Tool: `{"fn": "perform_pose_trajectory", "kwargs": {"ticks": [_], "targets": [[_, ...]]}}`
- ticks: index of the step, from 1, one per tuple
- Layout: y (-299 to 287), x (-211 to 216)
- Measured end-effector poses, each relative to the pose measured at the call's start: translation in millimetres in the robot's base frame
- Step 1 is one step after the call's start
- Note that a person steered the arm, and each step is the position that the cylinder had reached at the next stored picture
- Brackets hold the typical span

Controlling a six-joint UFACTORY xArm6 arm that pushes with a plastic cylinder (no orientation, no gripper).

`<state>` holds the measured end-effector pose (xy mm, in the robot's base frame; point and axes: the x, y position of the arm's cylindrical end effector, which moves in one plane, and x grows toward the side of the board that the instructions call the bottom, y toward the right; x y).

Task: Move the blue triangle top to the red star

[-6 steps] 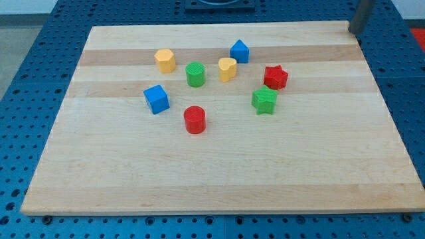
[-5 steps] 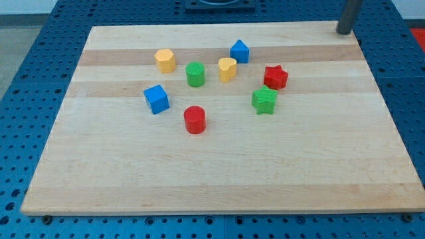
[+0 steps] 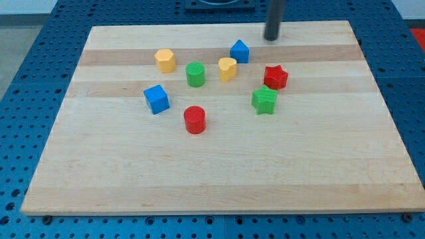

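The blue triangle (image 3: 240,51) sits near the top middle of the wooden board (image 3: 219,179). The red star (image 3: 275,77) lies to its lower right, a short gap away. My tip (image 3: 271,38) is on the board near the top edge, just up and to the right of the blue triangle, not touching it, and above the red star.
A yellow heart-shaped block (image 3: 227,68) sits just below-left of the blue triangle. A green star (image 3: 264,100) lies below the red star. A green cylinder (image 3: 194,74), a yellow block (image 3: 165,60), a blue cube (image 3: 157,99) and a red cylinder (image 3: 194,119) lie further left.
My tip has moved left along the board's top edge, from the top right corner to just right of the blue triangle. No block has moved.
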<state>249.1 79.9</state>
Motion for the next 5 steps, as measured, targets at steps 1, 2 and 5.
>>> {"fn": "perform_pose_trajectory", "kwargs": {"ticks": [1,2,5], "targets": [[-53.4,6.6],[-71.4,7.3],[-22.8,34.3]]}}
